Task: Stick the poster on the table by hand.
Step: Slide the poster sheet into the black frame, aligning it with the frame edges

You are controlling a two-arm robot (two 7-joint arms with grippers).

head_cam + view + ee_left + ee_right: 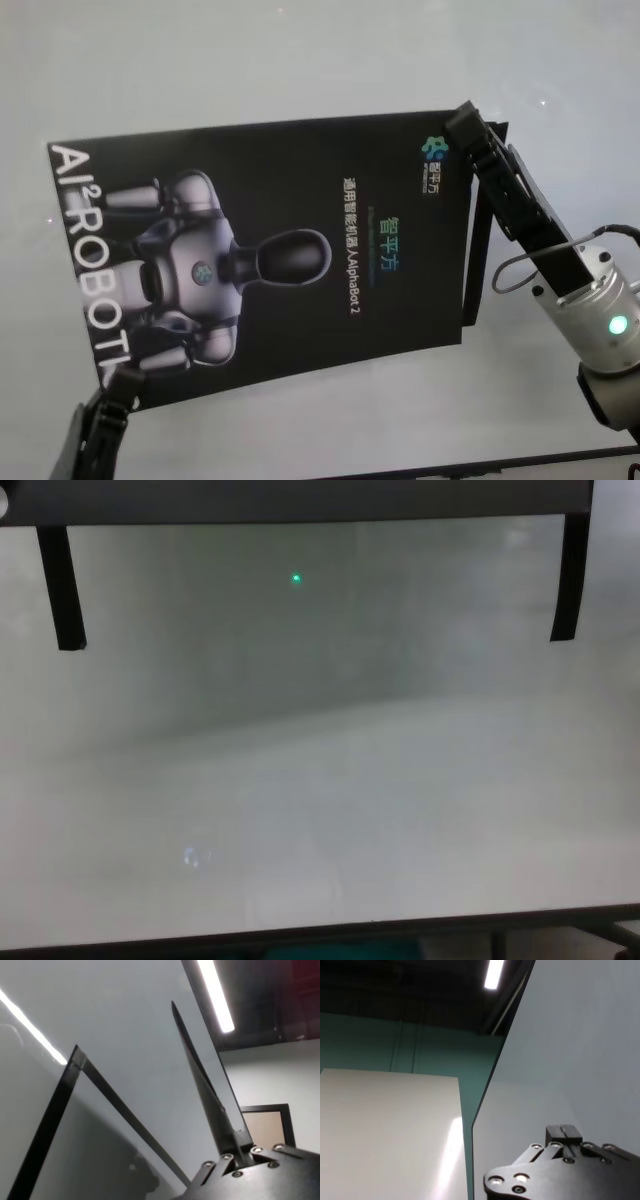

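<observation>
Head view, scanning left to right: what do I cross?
Left gripper at the poster's near-left corner → the poster, held over the table → right gripper at its far-right corner.

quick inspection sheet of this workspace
surface: pale grey table, bare but for the tape where it shows
job's things: poster tilted, held above the table at two corners
clutter: two black tape strips stuck on the table at the top of the chest view
grippers: left gripper shut on the poster's near left corner; right gripper shut on its far right corner
cables: thin wire loop at the right wrist
surroundings: ceiling light strip
</observation>
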